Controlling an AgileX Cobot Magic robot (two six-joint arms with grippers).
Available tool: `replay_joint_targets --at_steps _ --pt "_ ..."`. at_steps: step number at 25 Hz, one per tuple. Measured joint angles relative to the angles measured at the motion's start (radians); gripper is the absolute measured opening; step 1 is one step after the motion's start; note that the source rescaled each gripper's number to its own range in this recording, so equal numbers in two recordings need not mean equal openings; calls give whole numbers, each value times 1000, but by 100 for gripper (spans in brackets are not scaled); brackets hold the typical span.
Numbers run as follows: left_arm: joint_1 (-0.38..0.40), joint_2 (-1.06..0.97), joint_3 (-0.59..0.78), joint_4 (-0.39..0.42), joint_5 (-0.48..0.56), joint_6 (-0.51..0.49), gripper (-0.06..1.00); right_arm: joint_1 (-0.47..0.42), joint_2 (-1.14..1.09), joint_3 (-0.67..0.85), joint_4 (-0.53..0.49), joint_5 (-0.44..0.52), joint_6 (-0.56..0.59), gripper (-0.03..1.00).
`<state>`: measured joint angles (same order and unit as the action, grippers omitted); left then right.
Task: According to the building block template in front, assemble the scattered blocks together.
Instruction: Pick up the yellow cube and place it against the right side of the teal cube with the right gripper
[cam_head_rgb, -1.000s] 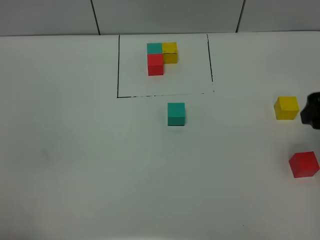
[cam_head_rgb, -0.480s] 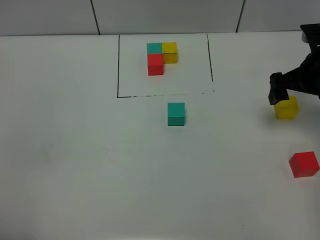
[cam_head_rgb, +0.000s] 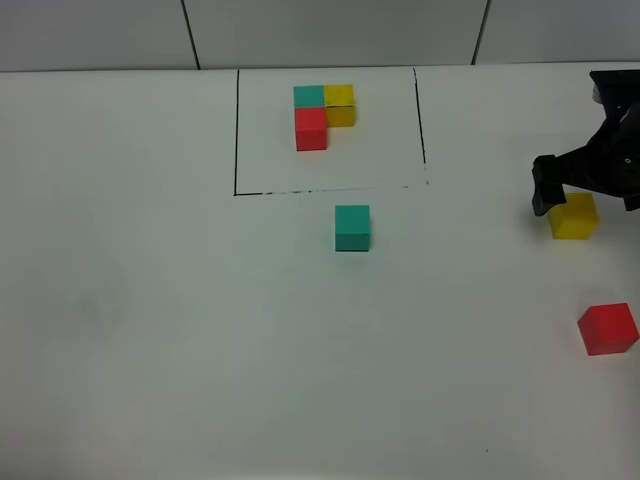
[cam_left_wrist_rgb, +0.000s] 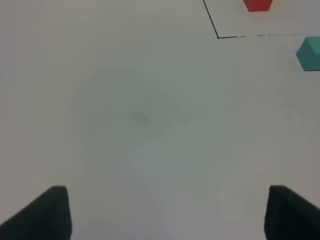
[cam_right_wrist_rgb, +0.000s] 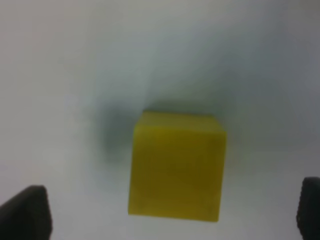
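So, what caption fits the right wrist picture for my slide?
Open right gripper over the yellow block on the white table.

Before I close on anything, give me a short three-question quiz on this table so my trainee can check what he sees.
1. True or false: the right tool is shut on the loose yellow cube.
2. Which loose cube lies nearest the black outline? A teal; B yellow; C red.
3. Fill in: inside the template, the ___ block sits directly on the near side of the teal one.

Key
1. False: its jaws stand open, one on each side of that cube.
2. A, the teal cube.
3. Red.
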<state>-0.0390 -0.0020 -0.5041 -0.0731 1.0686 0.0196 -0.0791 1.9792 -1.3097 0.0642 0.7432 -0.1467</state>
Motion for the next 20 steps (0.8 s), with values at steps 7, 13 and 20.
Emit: replay_joint_targets --at_steps 7,13,20 --pt "0 0 0 0 0 0 71 -22 66 -4 2 -36 -4 100" --pt "0 0 2 0 0 0 71 -24 73 -5 5 -63 -4 97" --pt "0 0 2 0 0 0 71 -24 86 -7 15 -84 -3 92"
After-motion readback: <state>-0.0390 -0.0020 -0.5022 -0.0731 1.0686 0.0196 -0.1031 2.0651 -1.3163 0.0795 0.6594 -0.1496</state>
